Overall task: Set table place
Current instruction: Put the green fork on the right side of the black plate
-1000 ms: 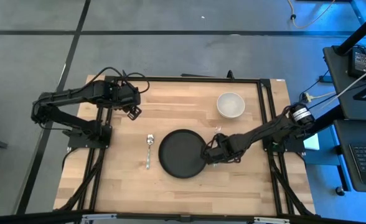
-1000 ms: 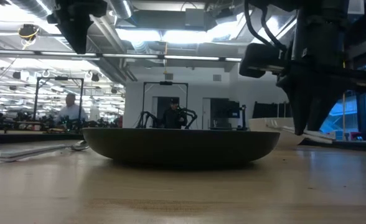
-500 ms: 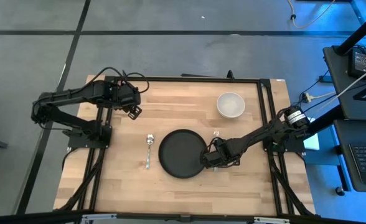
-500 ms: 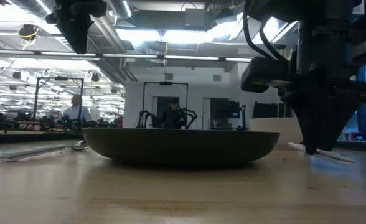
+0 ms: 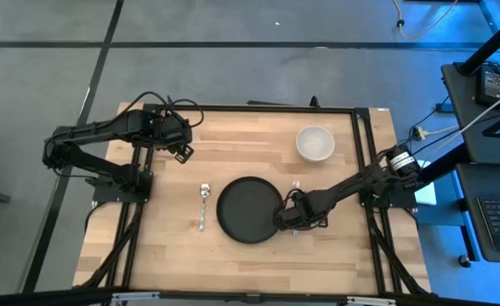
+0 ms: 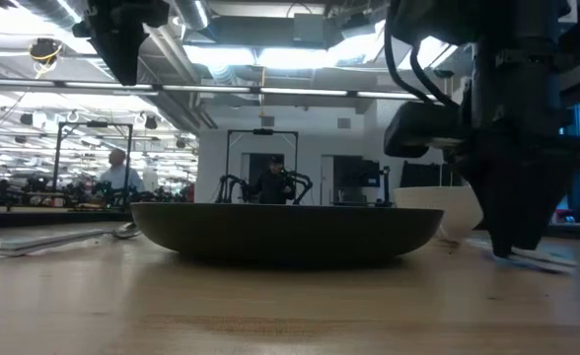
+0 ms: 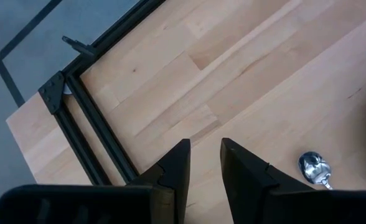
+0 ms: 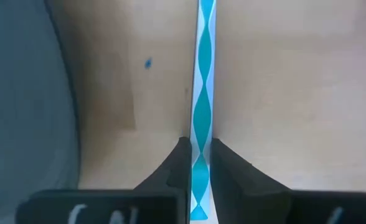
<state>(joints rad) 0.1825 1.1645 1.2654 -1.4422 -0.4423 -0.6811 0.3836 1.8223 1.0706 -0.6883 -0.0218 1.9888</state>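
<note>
High view: your table (image 5: 335, 246) is in the middle and lower part of the frame, carrying black plate (image 5: 248, 210), spoon (image 5: 203, 204), white bowl (image 5: 315, 143) | right gripper (image 5: 294, 223) is pinching a thin utensil handle (image 8: 203, 112) just beside the plate | left gripper (image 5: 182, 153) is hovering, jaws parted, holding nothing.

light: bright, even, from ceiling strips (image 6: 270, 57) at upper centre of low view | glare: bloom there | shadows: soft under plate (image 6: 285, 232) | blur: near bench (image 6: 270, 316) soft; right wrist view hazy
</note>
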